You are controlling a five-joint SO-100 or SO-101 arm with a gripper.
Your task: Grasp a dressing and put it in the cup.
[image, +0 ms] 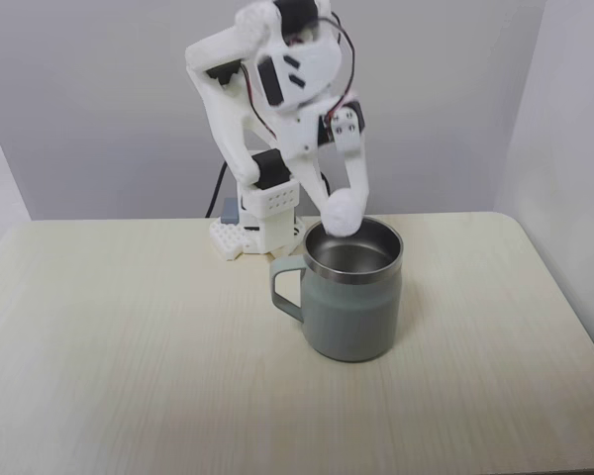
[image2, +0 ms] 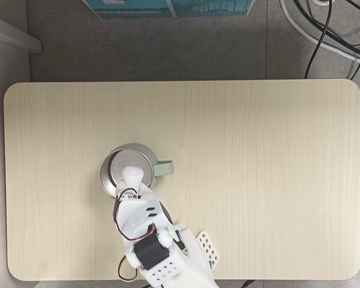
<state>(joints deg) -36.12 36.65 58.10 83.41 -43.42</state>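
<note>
Even, diffuse indoor light, no hard shadows

In both fixed views the desk (image: 129,336) is softly lit; the cup (image: 354,297) throws a faint shadow, its steel rim glints mildly (interior darker), and the white arm (image: 277,89) looks slightly overexposed and a little soft.

The cup (image: 351,297) stands on the table (image: 129,376), just in front of the arm's base (image: 247,233) in a fixed view, handle (image: 287,290) out to the cup's left. The dressing (image: 343,213) hangs over the cup's back rim, pinched in the gripper (image: 341,210). From above, the dressing (image2: 131,174) sits over the cup's (image2: 117,157) opening, handle (image2: 164,169) to the right.
</note>
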